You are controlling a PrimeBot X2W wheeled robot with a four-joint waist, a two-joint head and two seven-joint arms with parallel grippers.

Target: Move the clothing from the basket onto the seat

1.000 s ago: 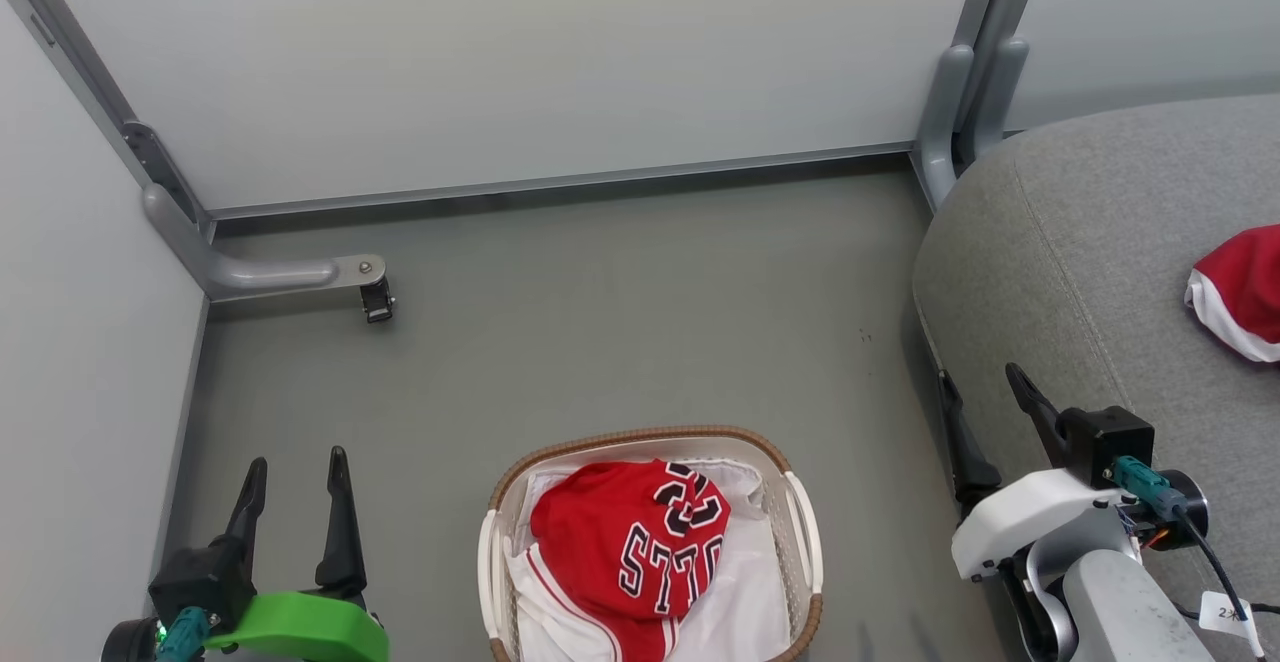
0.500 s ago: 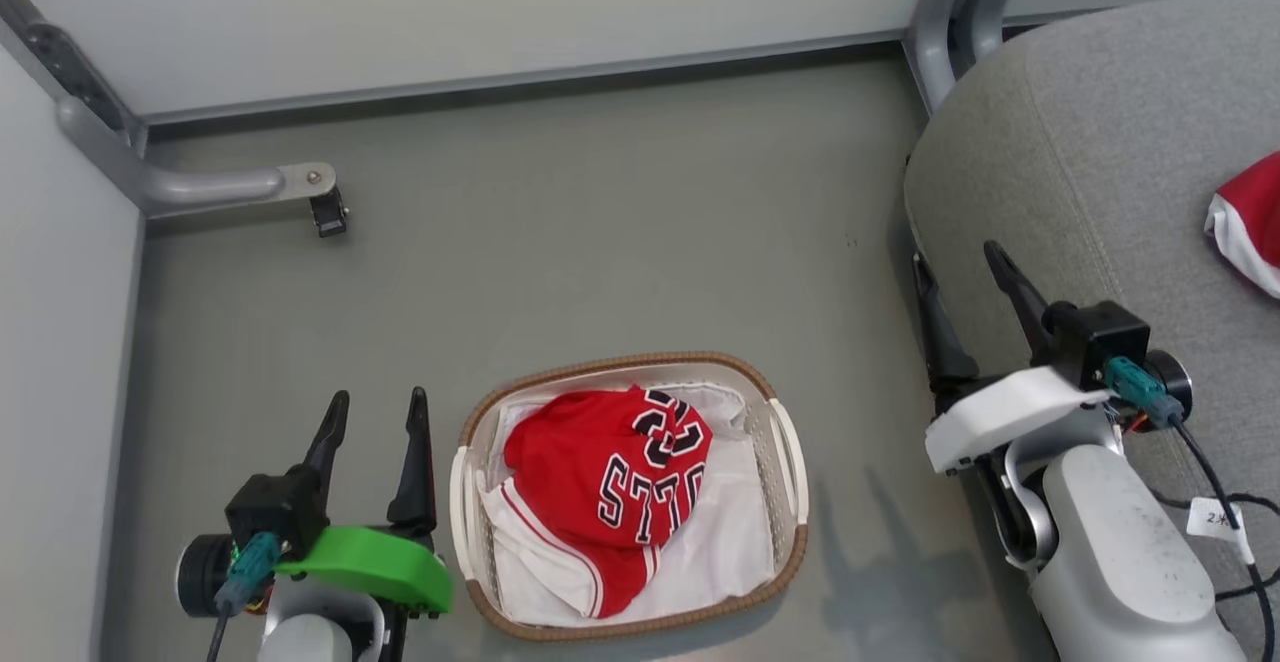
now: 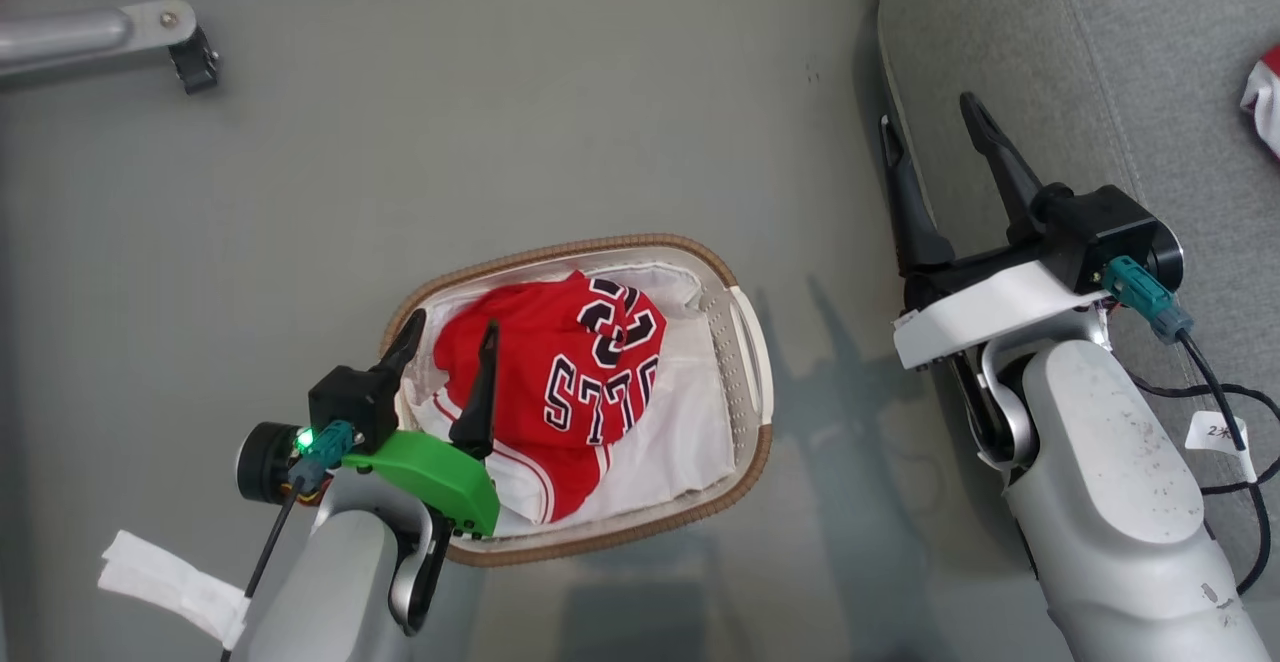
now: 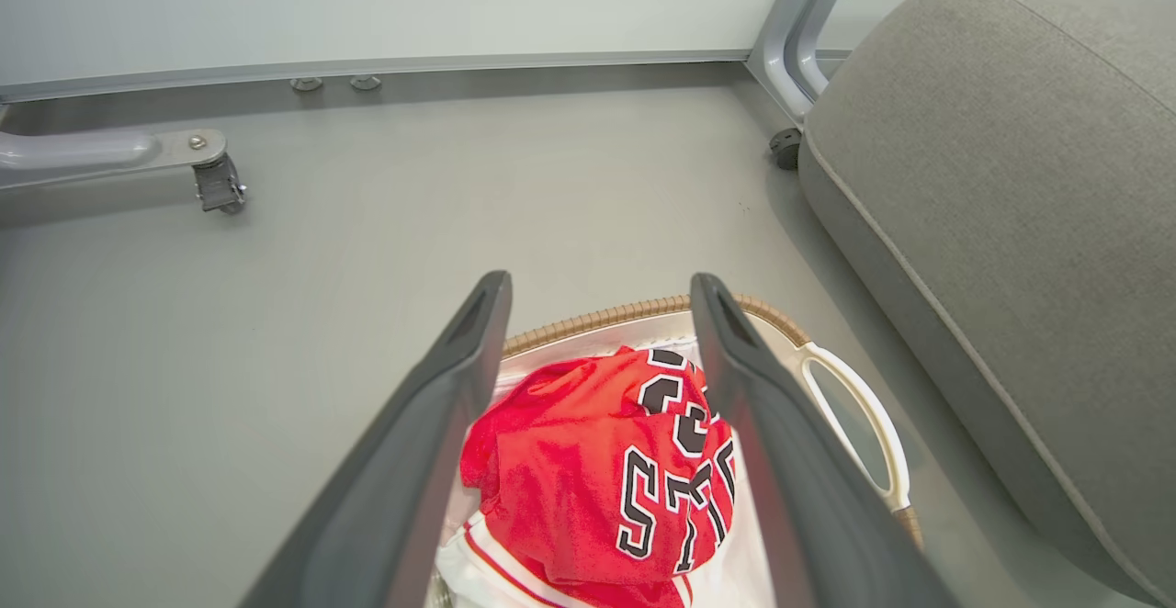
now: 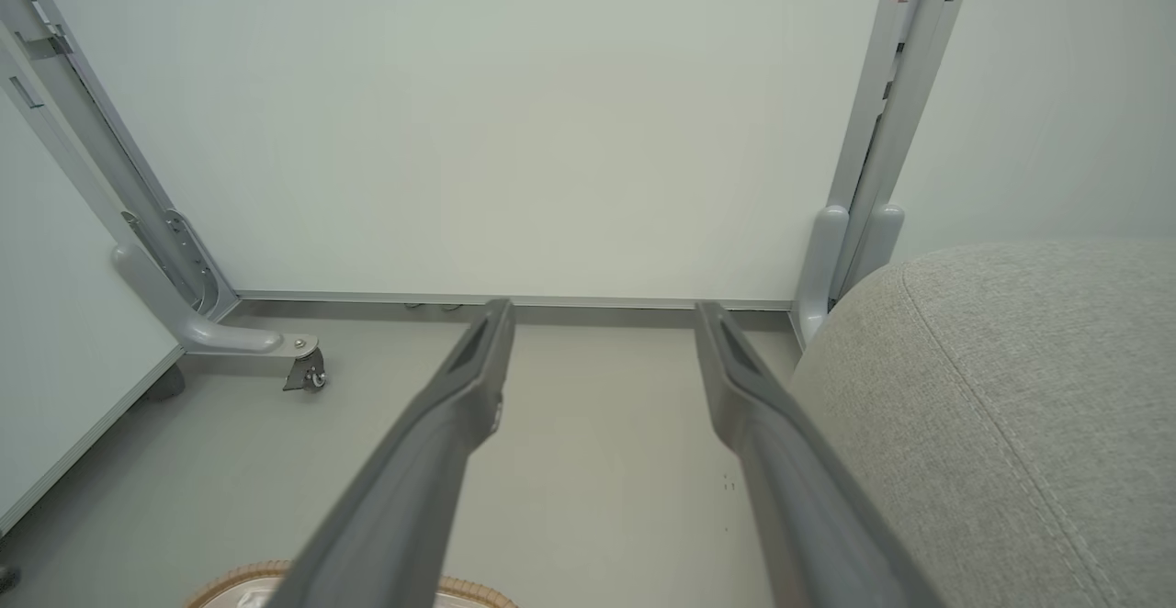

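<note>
Head view looked down on grey floor (image 3: pixel 500 122). Lower centre: basket (image 3: pixel 640 242) with red jersey (image 3: pixel 570 362) bunched on white liner cloth (image 3: pixel 670 432) inside. Over basket's left side hung left gripper (image 3: pixel 451 325), fingers spread wide and empty, tips framing jersey, likely lined up to drop and pinch fabric. At upper right, right gripper (image 3: pixel 927 114), jaws apart, holding nothing, was poised beside edge of seat (image 3: pixel 1080 62), clear of left arm's path. At far right edge of frame, red-and-white garment (image 3: pixel 1265 92) lay on seat. Judged: jersey not yet grasped.
</note>
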